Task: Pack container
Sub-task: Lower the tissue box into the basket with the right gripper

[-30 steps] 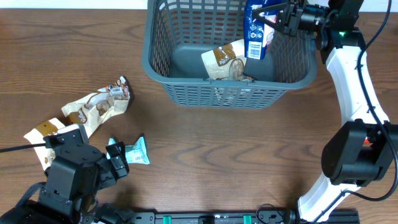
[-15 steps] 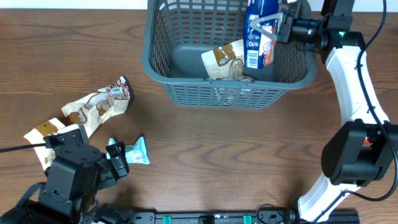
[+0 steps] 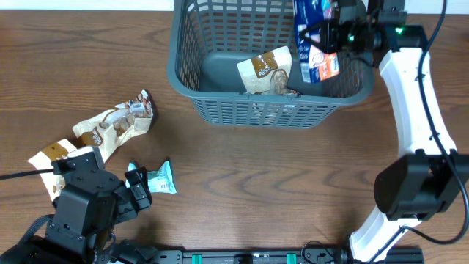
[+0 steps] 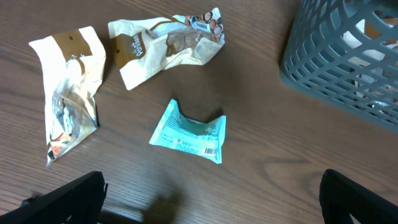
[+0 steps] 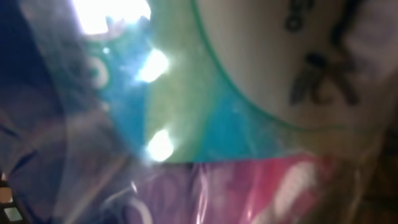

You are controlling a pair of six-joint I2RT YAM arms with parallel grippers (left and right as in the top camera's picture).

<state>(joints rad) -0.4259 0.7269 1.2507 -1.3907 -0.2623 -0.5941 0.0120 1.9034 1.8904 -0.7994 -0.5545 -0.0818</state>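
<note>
container: the container (image 3: 192, 81) sits at 12 o'clock; a brown pack (image 3: 262, 71) lies inside
right gripper: the right gripper (image 3: 331, 32) is clamped on the blue bag (image 3: 316, 64), near the 3 o'clock wall
left gripper: the left gripper (image 4: 211, 190) is at 7 o'clock; jaws wide apart, empty
risk: release now and you may snag the bag on that rim
change: bag tilted, swung toward 3 o'clock; left arm unmoved

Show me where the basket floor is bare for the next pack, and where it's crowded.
Bare: the left end of the container floor, between its left wall and the brown-and-white pouch. Crowded: the middle, where that pouch lies, and the right end, where the right gripper holds the blue pack above the corner.
</note>
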